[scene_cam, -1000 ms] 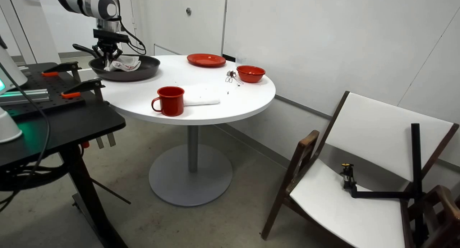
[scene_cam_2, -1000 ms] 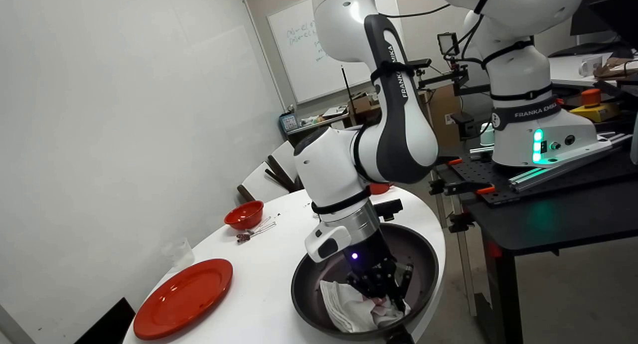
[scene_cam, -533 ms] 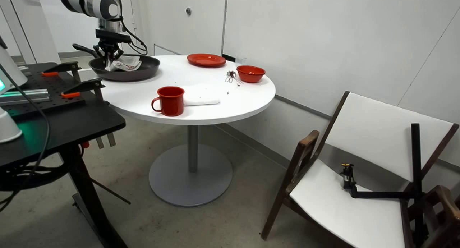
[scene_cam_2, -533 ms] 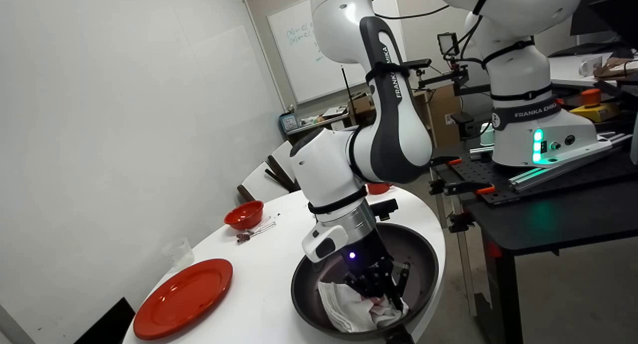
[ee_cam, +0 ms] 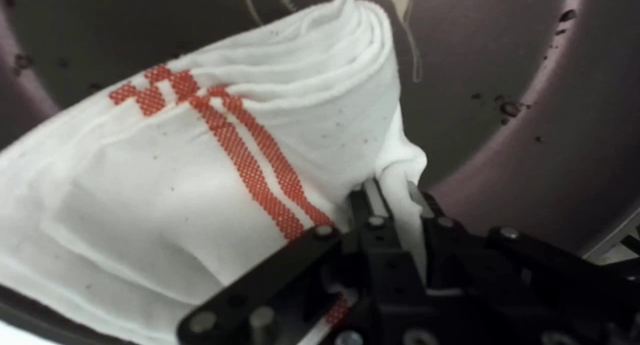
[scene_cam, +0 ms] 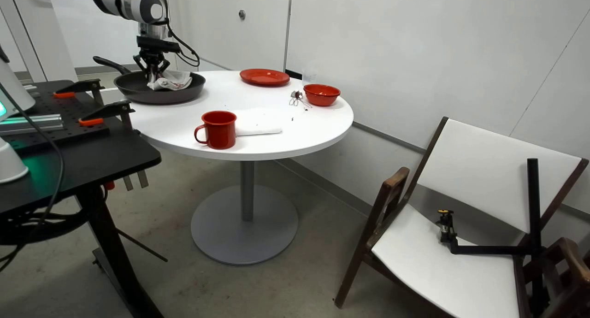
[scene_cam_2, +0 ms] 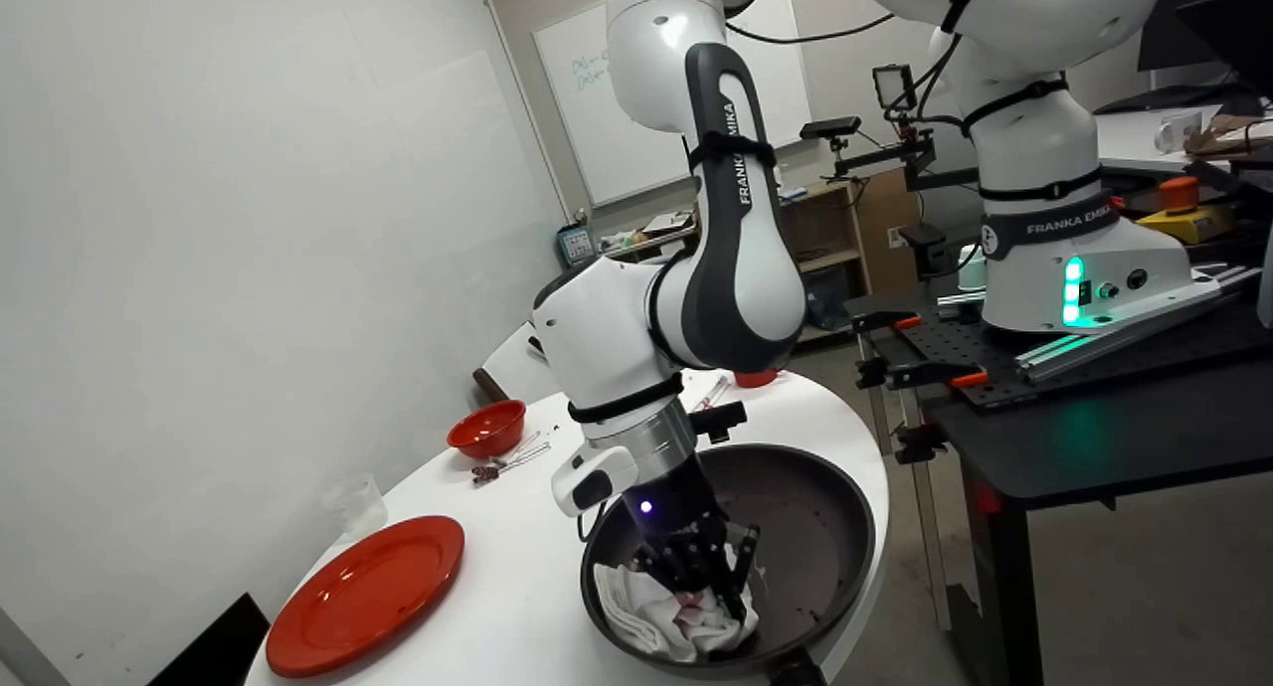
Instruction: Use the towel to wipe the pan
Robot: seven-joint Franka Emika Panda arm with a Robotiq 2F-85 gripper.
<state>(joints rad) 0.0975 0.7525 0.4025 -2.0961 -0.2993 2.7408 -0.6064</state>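
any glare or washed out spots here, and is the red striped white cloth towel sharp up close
In an exterior view, the round white tabletop looks washed out; in an exterior view, the glossy red plate shows small bright glints, the black bench a green glow; in the wrist view, the towel shows crisp red weave but softer lower folds.

There's one pan (scene_cam_2: 801, 522), plate (scene_cam_2: 366, 597), bowl (scene_cam: 321, 97) and mug (scene_cam: 221, 131), plus at least one towel (ee_cam: 175, 175).
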